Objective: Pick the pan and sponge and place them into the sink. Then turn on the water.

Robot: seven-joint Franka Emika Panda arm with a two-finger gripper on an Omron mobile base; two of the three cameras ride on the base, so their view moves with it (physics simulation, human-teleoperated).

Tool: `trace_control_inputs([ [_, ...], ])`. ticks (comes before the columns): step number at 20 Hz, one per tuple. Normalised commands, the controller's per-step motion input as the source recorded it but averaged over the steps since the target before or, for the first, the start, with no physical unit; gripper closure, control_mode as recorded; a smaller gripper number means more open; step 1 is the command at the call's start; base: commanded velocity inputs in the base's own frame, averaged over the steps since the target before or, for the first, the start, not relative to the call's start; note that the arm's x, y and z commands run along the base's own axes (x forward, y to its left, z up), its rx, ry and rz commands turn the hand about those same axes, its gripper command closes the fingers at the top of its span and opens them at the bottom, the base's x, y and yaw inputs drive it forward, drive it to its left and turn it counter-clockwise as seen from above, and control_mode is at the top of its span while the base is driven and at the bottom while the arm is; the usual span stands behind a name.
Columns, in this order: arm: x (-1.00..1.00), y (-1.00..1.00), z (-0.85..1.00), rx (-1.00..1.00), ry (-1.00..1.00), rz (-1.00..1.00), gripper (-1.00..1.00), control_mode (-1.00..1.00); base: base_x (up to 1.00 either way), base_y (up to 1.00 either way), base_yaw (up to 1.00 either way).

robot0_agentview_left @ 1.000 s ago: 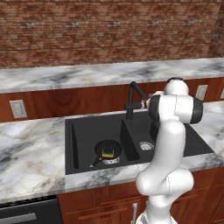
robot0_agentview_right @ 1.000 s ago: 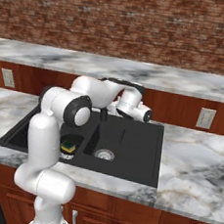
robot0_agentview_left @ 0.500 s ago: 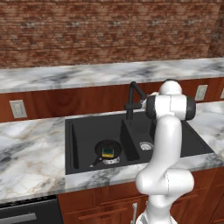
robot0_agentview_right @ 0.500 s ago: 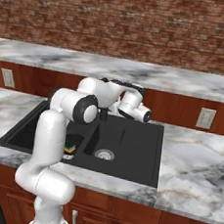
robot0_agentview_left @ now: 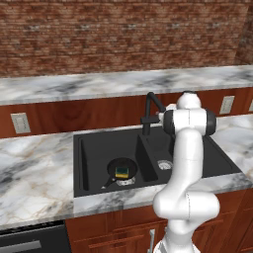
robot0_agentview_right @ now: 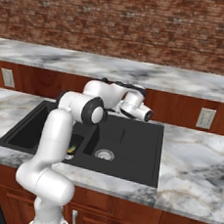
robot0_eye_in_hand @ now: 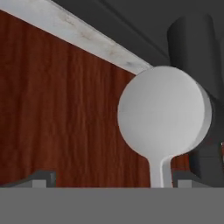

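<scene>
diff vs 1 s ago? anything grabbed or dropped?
Only the arm moved: in the left base view its elbow swung left toward the faucet, and the hand sits close behind the faucet. The gripper is open as before, holding nothing; nothing was grabbed or dropped. Unchanged: the pan lies in the left basin of the sink with the sponge on it, and no water shows at the spout.

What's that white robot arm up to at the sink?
It is tidying up. The pan already lies in the left basin of the black sink, with the sponge on it. The arm has reached back to the faucet, its open pincer at the faucet's round grey knob. No water is running yet.
</scene>
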Motion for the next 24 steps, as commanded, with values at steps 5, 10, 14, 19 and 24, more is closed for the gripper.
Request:
trace_control_inputs([
  [5,0.36,0.0,-0.13,0.01,0.0,0.0,-1.0,-1.0,0.0,0.0,0.0],
  [10,0.22,0.0,-0.03,0.01,0.0,0.0,-1.0,-1.0,0.0,0.0,0.0],
  [14,0.13,0.0,0.0,0.01,0.0,0.0,1.0,-1.0,0.0,0.0,0.0],
  [19,0.03,-0.06,0.0,0.03,0.0,0.0,1.0,-1.0,0.0,0.0,0.0],
  [24,0.0,-0.4,0.0,0.04,0.05,-0.03,1.0,-1.0,0.0,0.0,0.0],
])
